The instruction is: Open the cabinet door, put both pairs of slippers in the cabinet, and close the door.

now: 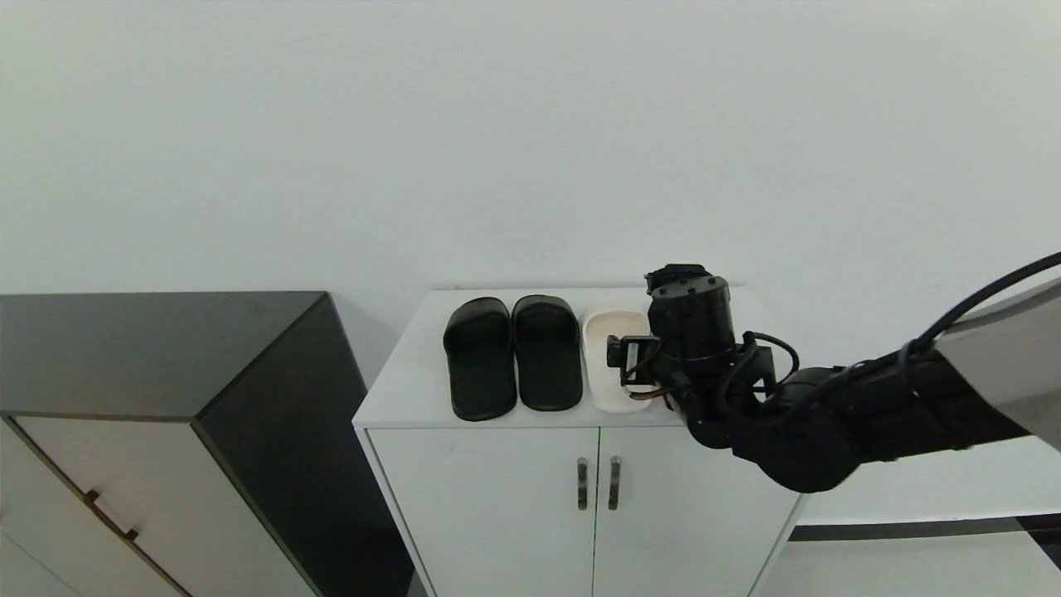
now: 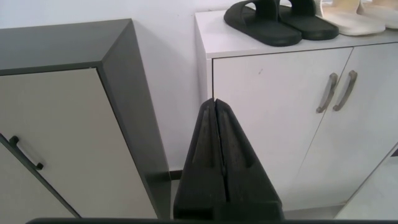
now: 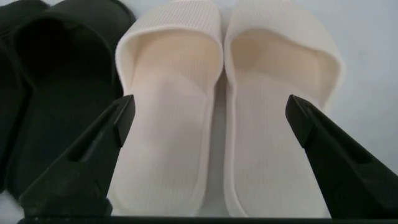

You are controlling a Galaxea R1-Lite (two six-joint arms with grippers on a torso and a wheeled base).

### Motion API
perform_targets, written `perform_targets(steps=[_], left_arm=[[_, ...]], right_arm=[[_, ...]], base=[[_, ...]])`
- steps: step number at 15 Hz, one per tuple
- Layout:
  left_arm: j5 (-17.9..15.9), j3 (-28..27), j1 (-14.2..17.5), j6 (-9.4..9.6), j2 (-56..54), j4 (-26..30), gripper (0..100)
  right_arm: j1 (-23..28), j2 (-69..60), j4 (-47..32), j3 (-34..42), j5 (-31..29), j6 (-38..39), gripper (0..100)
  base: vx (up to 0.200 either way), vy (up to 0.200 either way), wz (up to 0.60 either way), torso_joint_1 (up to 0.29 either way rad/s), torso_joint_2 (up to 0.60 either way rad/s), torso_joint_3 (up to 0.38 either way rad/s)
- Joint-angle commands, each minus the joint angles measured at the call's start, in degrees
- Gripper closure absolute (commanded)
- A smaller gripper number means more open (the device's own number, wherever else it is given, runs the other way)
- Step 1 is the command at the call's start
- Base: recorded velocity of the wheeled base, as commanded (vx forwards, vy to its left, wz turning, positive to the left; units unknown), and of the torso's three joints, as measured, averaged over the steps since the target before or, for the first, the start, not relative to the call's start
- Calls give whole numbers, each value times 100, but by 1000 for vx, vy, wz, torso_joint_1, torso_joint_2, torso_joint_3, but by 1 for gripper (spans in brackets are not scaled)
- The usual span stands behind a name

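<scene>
A pair of black slippers (image 1: pixel 512 355) and a pair of white slippers (image 1: pixel 611 358) lie side by side on top of the white cabinet (image 1: pixel 398 390). Both cabinet doors (image 1: pixel 497 506) are closed, with two metal handles (image 1: pixel 596 482) at the middle. My right gripper (image 3: pixel 210 127) hangs open just above the white slippers (image 3: pixel 230 118), one finger (image 3: pixel 87 162) outside each shoe of the pair. The right arm hides the far white slipper in the head view. My left gripper (image 2: pixel 219 118) is shut and empty, low in front of the cabinet's left side, with the black slippers (image 2: pixel 280 18) above it.
A dark grey cabinet (image 1: pixel 166 365) with light drawer fronts stands close to the left of the white cabinet, a narrow gap between them. A plain white wall (image 1: pixel 530 141) runs behind both. Open floor lies to the right of the white cabinet.
</scene>
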State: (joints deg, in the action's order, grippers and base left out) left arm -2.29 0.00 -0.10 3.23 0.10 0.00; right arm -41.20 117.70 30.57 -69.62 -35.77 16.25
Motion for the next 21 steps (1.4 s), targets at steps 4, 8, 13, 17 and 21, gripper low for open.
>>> perform_targets(steps=[4,8,13,17,21], left_arm=[[1,0,1,2,8,0,100],[1,0,1,2,8,0,100],[1,0,1,-7,8,0,100],[1,0,1,-7,8,0,100],[1,0,1,-7,8,0,100]], right_arm=[[420,1027,1,-983,-27,-228,0],[552,1291,10,-1388,26,-368,0],[658,1537,19,-1845,219,-649,100],[640,1572,36,-1959,193,-649,100],[605,1317,28,-1915,175,-746,100]], base=[[0,0,0,0,0,0],[0,0,0,0,0,0],[0,0,0,0,0,0],[0,0,0,0,0,0],[0,0,0,0,0,0]])
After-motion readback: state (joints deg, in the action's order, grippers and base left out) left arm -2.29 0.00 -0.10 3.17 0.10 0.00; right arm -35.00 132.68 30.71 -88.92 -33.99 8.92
